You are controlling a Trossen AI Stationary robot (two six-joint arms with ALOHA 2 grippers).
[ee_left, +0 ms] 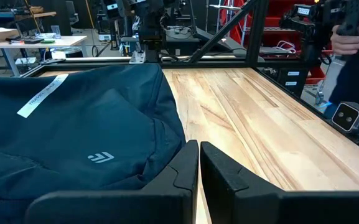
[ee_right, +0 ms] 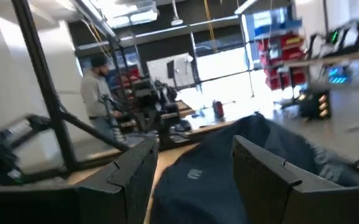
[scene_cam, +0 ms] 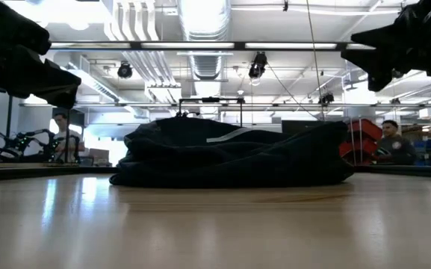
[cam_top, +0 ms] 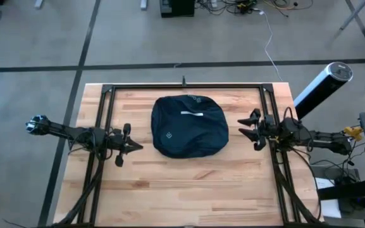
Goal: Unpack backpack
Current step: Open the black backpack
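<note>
Two grippers flank the backpack [cam_top: 190,125], which lies mid-table toward the far edge of the pale plank table [cam_top: 233,183]. Left gripper [cam_top: 133,146] is pressed together; right gripper [cam_top: 244,129] is spread, holding nothing. Low view shows people seated in a workshop with ceiling ducts. Left wrist view shows a white logo [ee_left: 100,157] and a strip [ee_left: 42,96] with unreadable print.

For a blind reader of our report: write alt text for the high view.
A dark navy soft fabric backpack lies closed in the middle of a pale wooden table, seen from straight above. The left gripper, shut, sits just off its left side, and the right gripper, open, just off its right; neither touches it.
</note>
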